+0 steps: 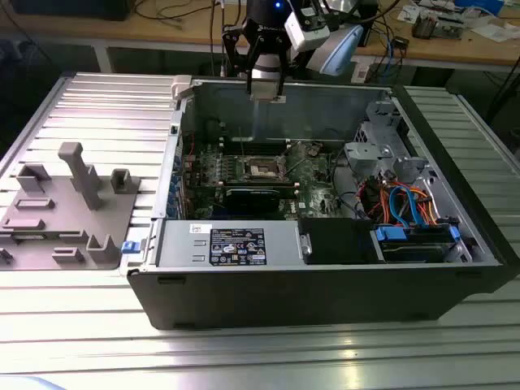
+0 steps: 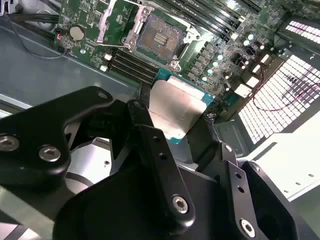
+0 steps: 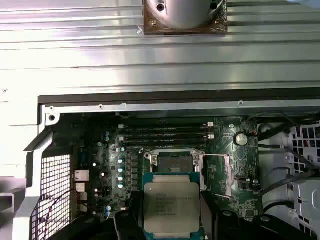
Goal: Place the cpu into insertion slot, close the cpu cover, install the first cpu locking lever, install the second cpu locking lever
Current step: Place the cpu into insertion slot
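The cpu (image 3: 172,206) is gripped flat between the gripper's (image 1: 266,91) jaws. The uncovered insertion slot (image 3: 172,162) is seen well apart, ahead of and below the jaw tips.

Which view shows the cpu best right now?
The first wrist view: the cpu faces the camera flat, gripped at its sides by the end effector. The second wrist view shows it obliquely, partly behind the end effector. In the exterior view it is too small to tell.
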`<state>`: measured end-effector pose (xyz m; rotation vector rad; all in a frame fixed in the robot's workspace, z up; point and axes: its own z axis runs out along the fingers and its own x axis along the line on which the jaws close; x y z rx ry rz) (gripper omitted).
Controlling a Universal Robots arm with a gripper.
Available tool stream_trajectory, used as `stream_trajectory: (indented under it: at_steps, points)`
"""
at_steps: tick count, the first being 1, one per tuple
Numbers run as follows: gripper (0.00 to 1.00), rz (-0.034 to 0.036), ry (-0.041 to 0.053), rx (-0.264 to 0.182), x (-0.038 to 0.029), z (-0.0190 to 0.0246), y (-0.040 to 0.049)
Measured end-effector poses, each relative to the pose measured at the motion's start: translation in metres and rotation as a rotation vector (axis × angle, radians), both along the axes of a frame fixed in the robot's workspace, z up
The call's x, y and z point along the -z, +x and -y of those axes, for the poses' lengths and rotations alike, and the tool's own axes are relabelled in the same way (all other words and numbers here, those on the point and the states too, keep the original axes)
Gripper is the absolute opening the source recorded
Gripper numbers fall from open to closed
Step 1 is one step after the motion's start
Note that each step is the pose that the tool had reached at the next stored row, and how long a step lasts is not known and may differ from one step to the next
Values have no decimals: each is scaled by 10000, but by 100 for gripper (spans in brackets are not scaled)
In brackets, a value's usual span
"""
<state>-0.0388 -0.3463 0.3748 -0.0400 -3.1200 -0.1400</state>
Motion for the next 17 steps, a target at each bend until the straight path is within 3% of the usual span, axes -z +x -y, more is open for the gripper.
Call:
stream_trajectory:
  at_steps: [6,15,17]
  points:
    - [54,0,0,27,0,0,0]
    - [54,0,-15,1640,5,0,1]
    - [54,0,-15,1669,5,0,0]
